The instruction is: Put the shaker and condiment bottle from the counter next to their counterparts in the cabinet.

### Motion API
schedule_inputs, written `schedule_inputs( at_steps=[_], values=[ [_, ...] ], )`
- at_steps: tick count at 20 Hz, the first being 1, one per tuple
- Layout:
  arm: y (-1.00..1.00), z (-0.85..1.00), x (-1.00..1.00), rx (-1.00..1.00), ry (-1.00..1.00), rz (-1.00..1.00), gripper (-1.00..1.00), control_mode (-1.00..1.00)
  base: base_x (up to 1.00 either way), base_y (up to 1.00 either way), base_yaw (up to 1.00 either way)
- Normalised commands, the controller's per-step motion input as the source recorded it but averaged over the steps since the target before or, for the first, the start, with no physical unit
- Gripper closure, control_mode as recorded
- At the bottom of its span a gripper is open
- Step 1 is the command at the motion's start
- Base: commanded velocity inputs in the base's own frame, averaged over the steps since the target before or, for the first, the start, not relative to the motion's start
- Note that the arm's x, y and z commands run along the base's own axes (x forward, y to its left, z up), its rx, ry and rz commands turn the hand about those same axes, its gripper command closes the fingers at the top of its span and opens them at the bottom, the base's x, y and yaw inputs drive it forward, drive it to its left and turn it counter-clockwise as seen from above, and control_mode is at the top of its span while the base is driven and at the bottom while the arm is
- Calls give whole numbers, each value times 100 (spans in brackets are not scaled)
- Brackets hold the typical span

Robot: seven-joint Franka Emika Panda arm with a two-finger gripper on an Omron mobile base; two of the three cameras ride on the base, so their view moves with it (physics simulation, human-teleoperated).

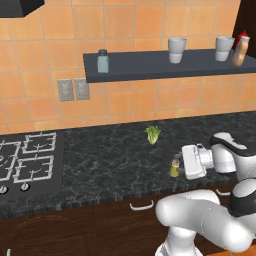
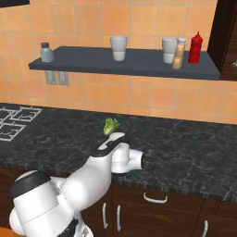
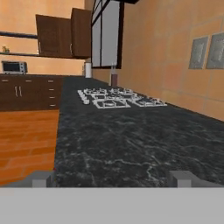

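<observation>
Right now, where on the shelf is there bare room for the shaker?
Shelf: bare between the grey shaker and the middle cup, and between that cup and the right cup. The right end is crowded: cup, tan bottle and red bottle stand close together.

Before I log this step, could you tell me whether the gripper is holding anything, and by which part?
Nothing is held. The gripper is open, low over the counter, its fingertips wide apart with bare countertop between them. The shaker stands on the counter beside the hand.
</observation>
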Motion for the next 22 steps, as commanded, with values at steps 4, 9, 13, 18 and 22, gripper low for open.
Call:
schedule_inputs(
  at_steps=[4,9,13,18,22],
  values=[
    [0,-15,28,2,6,0,-100,-100,0,0,0],
    [0,-18,14,6,2,1,-100,-100,0,0,0],
    [-3,-21,2,11,0,2,-100,-100,0,0,0],
    [-1,-13,14,8,3,2,-100,-100,0,0,0],
    [0,-2,18,3,2,1,-100,-100,0,0,0]
  ],
)
